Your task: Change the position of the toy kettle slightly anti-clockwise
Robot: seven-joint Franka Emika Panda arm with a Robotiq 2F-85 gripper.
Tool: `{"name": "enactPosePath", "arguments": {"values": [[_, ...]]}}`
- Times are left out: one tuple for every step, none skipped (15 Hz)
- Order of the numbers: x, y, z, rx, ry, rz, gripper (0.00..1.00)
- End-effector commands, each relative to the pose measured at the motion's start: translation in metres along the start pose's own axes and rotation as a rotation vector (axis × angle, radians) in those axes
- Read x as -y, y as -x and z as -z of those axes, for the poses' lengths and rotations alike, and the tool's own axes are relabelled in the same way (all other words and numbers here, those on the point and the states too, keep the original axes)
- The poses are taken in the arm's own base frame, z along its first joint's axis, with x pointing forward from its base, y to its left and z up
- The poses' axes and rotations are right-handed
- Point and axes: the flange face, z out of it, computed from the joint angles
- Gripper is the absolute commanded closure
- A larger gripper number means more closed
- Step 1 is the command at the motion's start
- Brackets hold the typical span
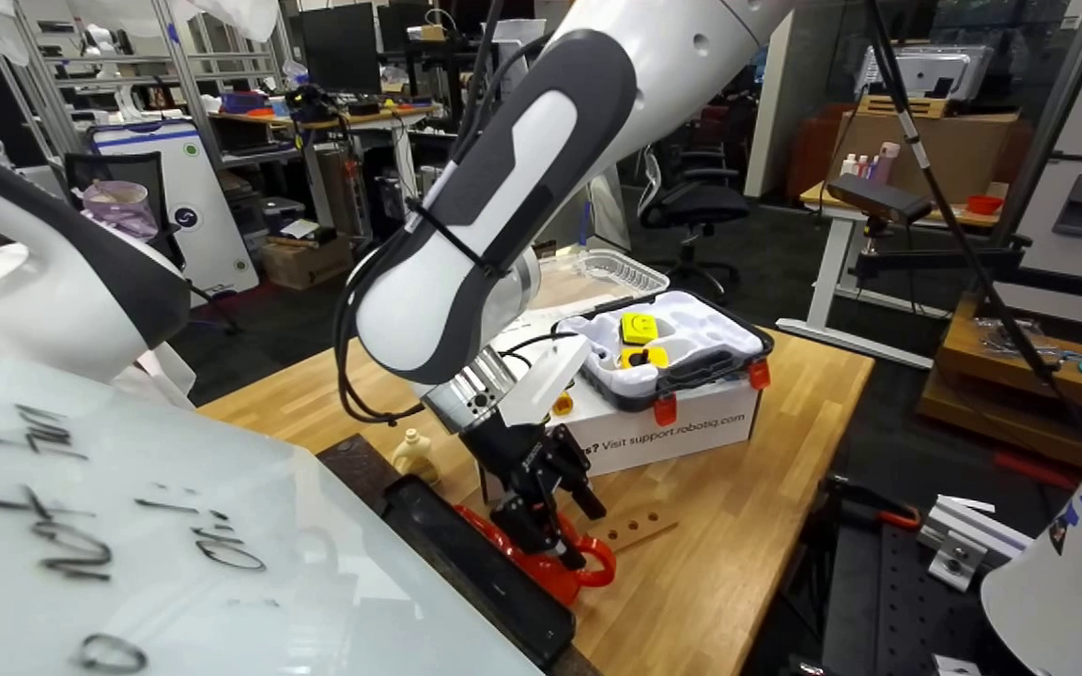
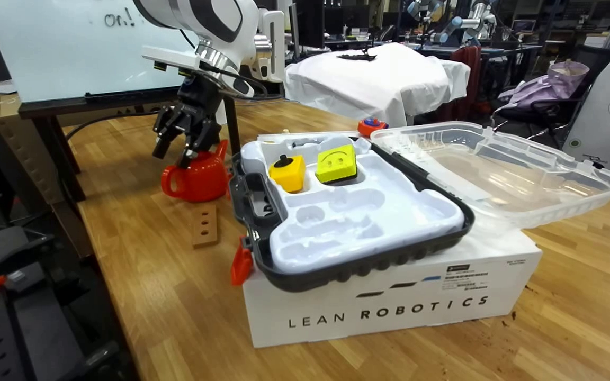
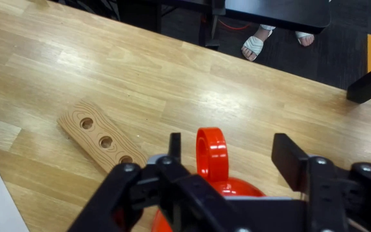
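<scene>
Hanging over the toy kettle [image 2: 204, 180], the jaws stood spread, with nothing pinched between them. In the wrist view the kettle's handle [image 3: 218, 151] showed inside the gap: one of the pads [image 3: 288, 161] was at three o'clock from it, apart, and its partner, at nine, was nearer. I could not tell whether either pad touched the kettle.

The kettle stood upright on the bench [image 2: 167, 296]. With twelve at the top in an exterior view, its handle pointed to nine and its spout [image 2: 222, 150] to one; the wooden block [image 2: 205, 227] lay just beside it at six, and the white box [image 2: 400, 312], bearing the open case [image 2: 305, 279], sat towards four. In an exterior view the dark ledge [image 1: 475, 568] of the whiteboard [image 1: 334, 563] hid part of the kettle's body.

As for progress, the letting go looked almost finished, since the handle appeared framed by the opening jaws from the wrist. It was no longer gripped, so I judged the turn already done. Left to do, by my reading, were only lifting clear and backing away.
</scene>
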Motion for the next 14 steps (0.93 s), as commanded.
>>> {"name": "enactPosePath", "arguments": {"values": [[0.003,0.036,-0.001,0.000,-0.078,-0.010,0.00],[0.005,0.048,-0.004,-0.004,-0.099,-0.020,0.00],[0.008,0.060,-0.005,-0.009,-0.120,-0.025,0.00],[0.011,0.076,-0.008,-0.023,-0.147,-0.035,0.00],[0.014,0.089,-0.010,-0.032,-0.172,-0.044,0.00],[0.017,0.105,-0.014,-0.042,-0.201,-0.064,0.00],[0.020,0.119,-0.017,-0.050,-0.231,-0.076,0.00],[0.022,0.134,-0.024,-0.054,-0.266,-0.096,0.00],[0.025,0.149,-0.030,-0.053,-0.303,-0.111,0.00],[0.027,0.165,-0.039,-0.044,-0.346,-0.137,0.00],[0.028,0.181,-0.047,-0.028,-0.390,-0.158,0.00],[0.031,0.156,-0.039,0.018,-0.327,-0.118,0.00],[0.031,0.169,-0.046,0.019,-0.351,-0.132,0.00],[0.031,0.177,-0.048,0.009,-0.360,-0.139,0.00]]}}
